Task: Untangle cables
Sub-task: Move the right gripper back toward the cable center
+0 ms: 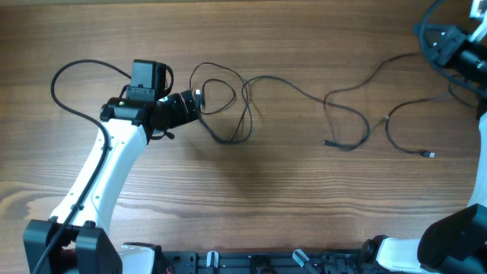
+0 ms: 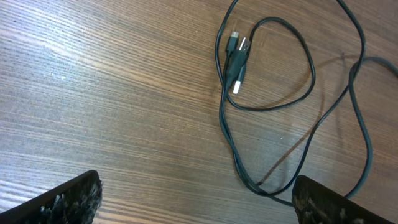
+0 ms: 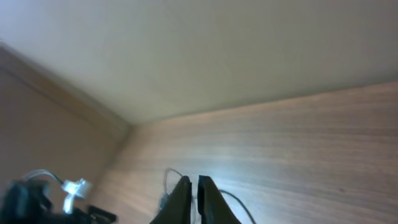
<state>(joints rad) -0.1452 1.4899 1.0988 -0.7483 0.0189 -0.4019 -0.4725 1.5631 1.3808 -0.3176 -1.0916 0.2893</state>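
Observation:
Thin black cables (image 1: 228, 106) lie looped in a tangle left of centre. One strand (image 1: 304, 91) runs right to a plug end (image 1: 327, 142), and another ends at a plug (image 1: 430, 154). My left gripper (image 1: 199, 105) is at the tangle's left edge, open wide. In the left wrist view, the left gripper (image 2: 199, 205) has a loop (image 2: 261, 185) just inside its right finger (image 2: 329, 202), and a cluster of plugs (image 2: 236, 56) lies further ahead. My right gripper (image 1: 426, 42) is raised at the far right. Its fingertips (image 3: 193, 182) are shut, with a thin cable (image 3: 236, 200) showing on either side.
The left arm's thicker black cord (image 1: 68, 76) arcs over the table at far left. A wall (image 3: 186, 50) stands behind the table's far edge. Arm bases and a black rail (image 1: 251, 262) line the near edge.

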